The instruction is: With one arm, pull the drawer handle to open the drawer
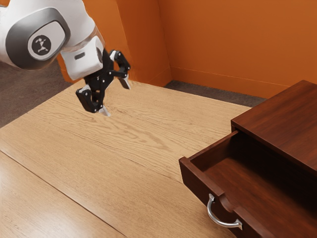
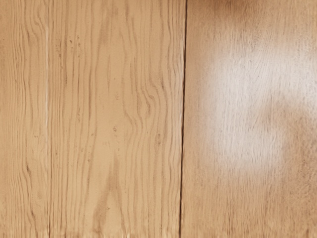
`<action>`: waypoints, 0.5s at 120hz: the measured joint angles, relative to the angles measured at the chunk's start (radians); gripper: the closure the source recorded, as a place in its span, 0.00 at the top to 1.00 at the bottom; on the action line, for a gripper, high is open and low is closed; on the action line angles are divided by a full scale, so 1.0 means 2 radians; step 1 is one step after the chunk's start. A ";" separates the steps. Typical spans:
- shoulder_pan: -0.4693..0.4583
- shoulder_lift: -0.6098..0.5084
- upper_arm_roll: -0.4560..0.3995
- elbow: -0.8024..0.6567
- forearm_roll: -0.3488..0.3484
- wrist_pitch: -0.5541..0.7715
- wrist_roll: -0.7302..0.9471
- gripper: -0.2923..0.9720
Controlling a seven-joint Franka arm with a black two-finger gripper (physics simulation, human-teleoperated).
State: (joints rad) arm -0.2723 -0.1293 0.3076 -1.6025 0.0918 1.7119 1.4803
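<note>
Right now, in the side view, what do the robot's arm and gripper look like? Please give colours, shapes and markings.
The arm has smooth, rounded white shells. One joint carries a grey oval panel with a dark round cap bearing a small white symbol. The gripper is black and angular; its two fingers end in pale tips.

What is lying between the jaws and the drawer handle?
Nothing but bare table between the open jaws and the drawer handle, as the exterior view shows.
</note>
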 joint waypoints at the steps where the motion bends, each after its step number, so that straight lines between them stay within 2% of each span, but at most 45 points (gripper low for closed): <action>1: 0.009 0.001 -0.005 0.001 -0.003 -0.004 -0.002 0.76; 12: 0.104 0.008 -0.043 0.004 -0.042 -0.041 -0.023 0.76; 20: 0.128 0.008 -0.039 0.013 -0.057 -0.059 -0.043 0.77; 34: 0.146 0.016 -0.034 0.019 -0.071 -0.079 -0.081 0.77; 60: 0.136 0.023 -0.036 0.037 -0.074 -0.097 -0.142 0.77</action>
State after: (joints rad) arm -0.0006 -0.0825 0.2359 -1.5281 -0.0553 1.5184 1.1963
